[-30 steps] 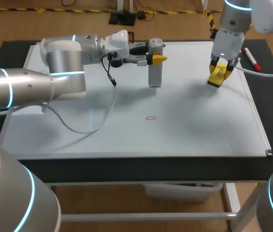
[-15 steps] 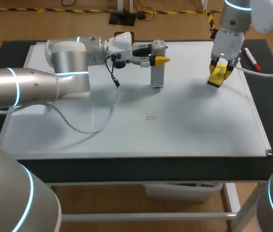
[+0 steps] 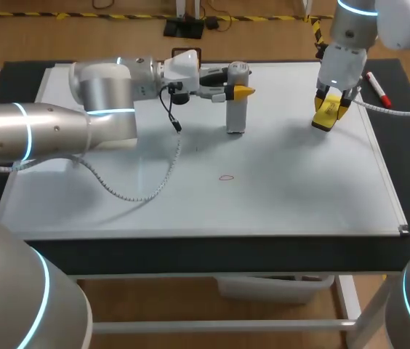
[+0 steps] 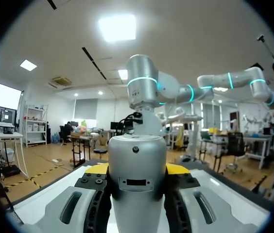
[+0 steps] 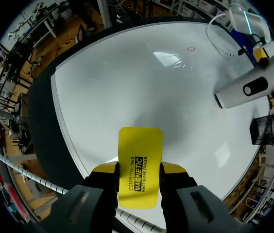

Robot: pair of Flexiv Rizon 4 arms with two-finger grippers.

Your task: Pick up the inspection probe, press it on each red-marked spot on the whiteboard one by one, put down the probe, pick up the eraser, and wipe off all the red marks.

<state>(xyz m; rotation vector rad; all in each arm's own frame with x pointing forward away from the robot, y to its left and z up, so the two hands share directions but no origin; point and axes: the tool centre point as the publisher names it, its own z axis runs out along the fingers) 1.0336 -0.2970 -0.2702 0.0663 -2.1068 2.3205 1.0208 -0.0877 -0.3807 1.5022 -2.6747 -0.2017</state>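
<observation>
While you look down from the head view, the probe (image 3: 235,109) is a silver-grey cylinder with a rounded cap, standing upright at the far middle of the whiteboard (image 3: 299,196), its lower end down at the board's surface. Your left gripper (image 3: 238,89) comes in from the left and clamps it near the top. In the left wrist view the two yellow tips press against both sides of the probe (image 4: 137,160), so the left gripper (image 4: 137,167) is grasping it.

You see one small red mark (image 3: 226,177) on the board, an open loop, nearer to you than the probe and apart from it.

Your right gripper (image 3: 328,110) is at the far right of the board, fingers pointing down and closed around the eraser (image 3: 326,115). The right wrist view shows the eraser (image 5: 139,150) as a flat yellow block with rounded corners and black print, pinched from both sides by the right gripper (image 5: 138,170). Its lower end is clear of the board.

A red marker (image 3: 377,87) lies just beside the board's far right edge. A white coiled cable (image 3: 147,190) trails from your left arm across the board.

A black mesh cup (image 5: 263,130) stands by the far edge, beyond the probe (image 5: 248,90). You cannot make out anything in it.
</observation>
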